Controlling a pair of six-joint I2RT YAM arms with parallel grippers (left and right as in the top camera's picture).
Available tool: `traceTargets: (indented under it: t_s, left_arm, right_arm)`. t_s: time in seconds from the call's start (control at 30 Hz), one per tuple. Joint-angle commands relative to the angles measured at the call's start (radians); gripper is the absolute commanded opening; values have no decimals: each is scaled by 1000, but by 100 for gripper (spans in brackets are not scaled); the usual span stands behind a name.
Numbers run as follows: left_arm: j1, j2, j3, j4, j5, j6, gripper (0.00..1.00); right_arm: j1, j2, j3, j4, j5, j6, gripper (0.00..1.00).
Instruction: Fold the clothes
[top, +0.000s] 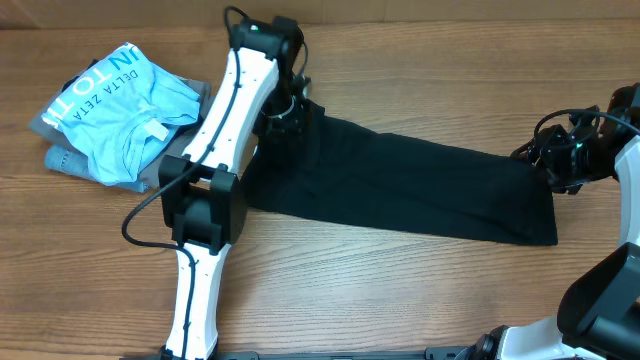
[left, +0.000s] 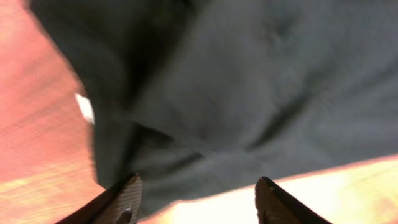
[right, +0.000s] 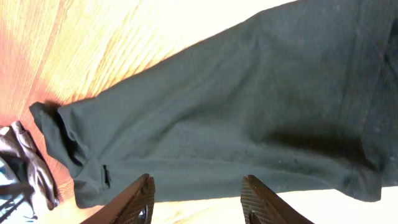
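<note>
A black garment (top: 400, 185) lies spread in a long strip across the wooden table, from the upper middle to the right. My left gripper (top: 283, 118) hovers over its left end; in the left wrist view its jaws (left: 198, 190) are open and empty above the dark cloth (left: 249, 81), near its edge. My right gripper (top: 553, 160) is at the garment's right end; its jaws (right: 199, 190) are open and empty, with the black cloth (right: 236, 118) just beyond the fingertips.
A folded light blue shirt (top: 125, 105) with white lettering lies on grey folded clothing at the far left. It also shows at the lower left of the right wrist view (right: 12, 186). Bare wooden table (top: 400, 290) lies in front of the garment.
</note>
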Motion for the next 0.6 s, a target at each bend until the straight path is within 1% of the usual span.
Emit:
traceTargets:
  t_s: [0.0,0.07,0.2,0.27,0.43,0.47,0.5,0.57]
  left_arm:
    - [49,4,-45,92,-61,54,72]
    - [55,18,-90,165,-37,101,73]
    - [56,23,-168,280,81,193,73]
    - [56,23,-182,297,129,225,72]
    - [56,23,-231,302,154,283,69]
    - [55,23,-272,309,161,284,52]
    - [55,23,-280,308,160,284,40]
    - [55,23,-281,293,161,283,20]
  right_arm:
    - [5,-18,8,3,-2,-12,49]
    - [5,-18,8,3,-2,-12,49]
    - [5,-18,8,3,-2,-12,50]
    - [5,-18,8,3,-2,-12,50]
    - [5,-18,8,3,-2,-12,50]
    - [5,-18,8,3,-2,-12,51]
    - [5,-18,8,3,-2,-12,51]
    - [5,-18,8,4,-2,-12,51]
